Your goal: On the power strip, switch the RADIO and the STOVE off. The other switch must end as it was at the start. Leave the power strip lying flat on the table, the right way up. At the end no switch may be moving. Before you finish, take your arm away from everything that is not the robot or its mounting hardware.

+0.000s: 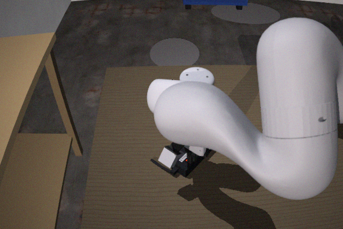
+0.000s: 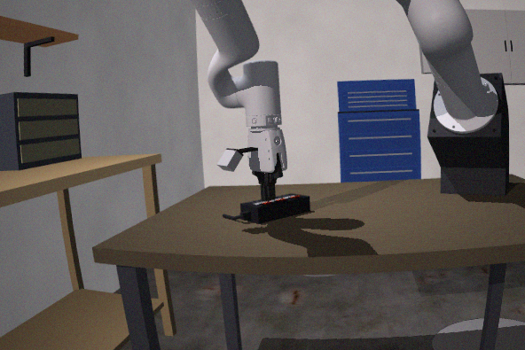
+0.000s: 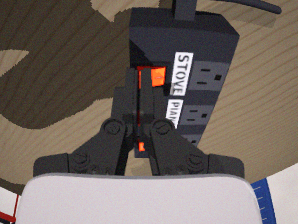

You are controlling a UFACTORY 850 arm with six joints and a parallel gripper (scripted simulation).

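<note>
Pressed together and holding nothing, the gripper points straight down onto the switch row of the black power strip, beside the lit STOVE switch. That strip lies flat near the wooden table's left edge.

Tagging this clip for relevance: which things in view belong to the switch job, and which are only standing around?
Belongs to the job:
- power strip, flat on the table
- STOVE switch, lit orange
- end effector, shut and empty, fingertips down on the switch row

Just standing about:
- blue drawer cabinet
- wooden side bench
- grey drawer box
- wall shelf
</note>
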